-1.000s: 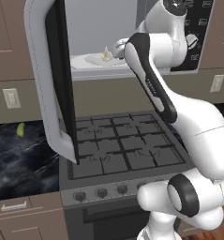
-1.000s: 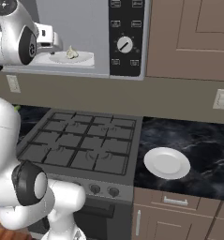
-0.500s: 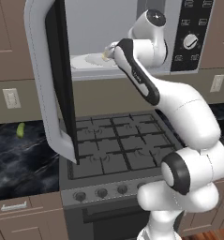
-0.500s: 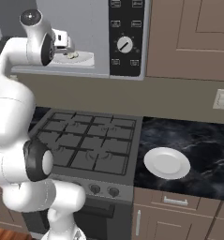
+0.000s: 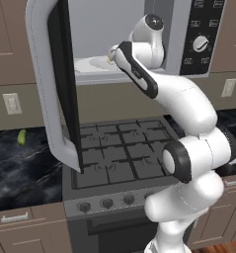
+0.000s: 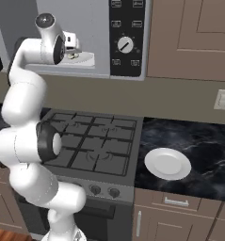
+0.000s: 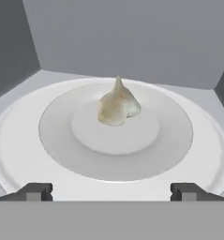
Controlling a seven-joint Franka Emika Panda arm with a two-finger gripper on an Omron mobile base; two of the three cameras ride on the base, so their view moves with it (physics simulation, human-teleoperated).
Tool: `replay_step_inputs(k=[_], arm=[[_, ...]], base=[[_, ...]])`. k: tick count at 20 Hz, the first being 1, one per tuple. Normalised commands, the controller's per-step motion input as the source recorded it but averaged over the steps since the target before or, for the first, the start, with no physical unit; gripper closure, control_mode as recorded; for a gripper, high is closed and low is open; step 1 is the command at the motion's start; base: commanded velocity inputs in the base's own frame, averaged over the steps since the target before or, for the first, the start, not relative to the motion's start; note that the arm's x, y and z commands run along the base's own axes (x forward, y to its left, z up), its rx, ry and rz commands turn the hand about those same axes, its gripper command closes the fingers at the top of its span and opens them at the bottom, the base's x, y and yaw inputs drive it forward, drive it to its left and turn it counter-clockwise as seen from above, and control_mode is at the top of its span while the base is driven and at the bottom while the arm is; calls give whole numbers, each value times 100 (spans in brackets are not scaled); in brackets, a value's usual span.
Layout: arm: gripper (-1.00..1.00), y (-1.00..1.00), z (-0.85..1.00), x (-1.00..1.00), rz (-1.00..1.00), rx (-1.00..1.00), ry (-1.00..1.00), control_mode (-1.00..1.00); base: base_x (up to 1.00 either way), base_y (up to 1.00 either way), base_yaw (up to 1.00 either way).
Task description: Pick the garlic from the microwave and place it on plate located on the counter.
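The large grey box microwave (image 5: 139, 39) hangs above the grey gas stove top (image 6: 92, 146), its dark-windowed door (image 5: 58, 84) swung wide open in the left base view, while the right base view gives us the black control panel with the white dial (image 6: 125, 44). The white arm reaches up into the cavity. The black marble-look tabletop (image 6: 198, 141) runs either side of the stove: the right base view has the plain round pale grey-white plate (image 6: 167, 163) lying bare on it just right of the stove, and the left base view picks up a small green vegetable (image 5: 21, 137) on the far left stretch. Inside the microwave sits the white round turntable tray (image 7: 19, 140) — and the hand view puts the tiny cream-yellow garlic bulb (image 7: 118, 104) at its centre, pointed tip up. The gripper (image 7: 111, 191) is spread wide and grasps nothing — both dark fingertips (image 7: 34, 191) sit short of the garlic.
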Motion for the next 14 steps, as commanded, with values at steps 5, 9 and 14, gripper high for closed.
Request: replay_step_inputs(k=[5,9,14], arm=[[-100,0,-20,56,0,0,3,-100],[-100,0,-14,54,0,0,3,-100],[-100,1,-3,49,0,0,2,-100]], base=[[0,0,0],[0,0,0],[0,0,0]])
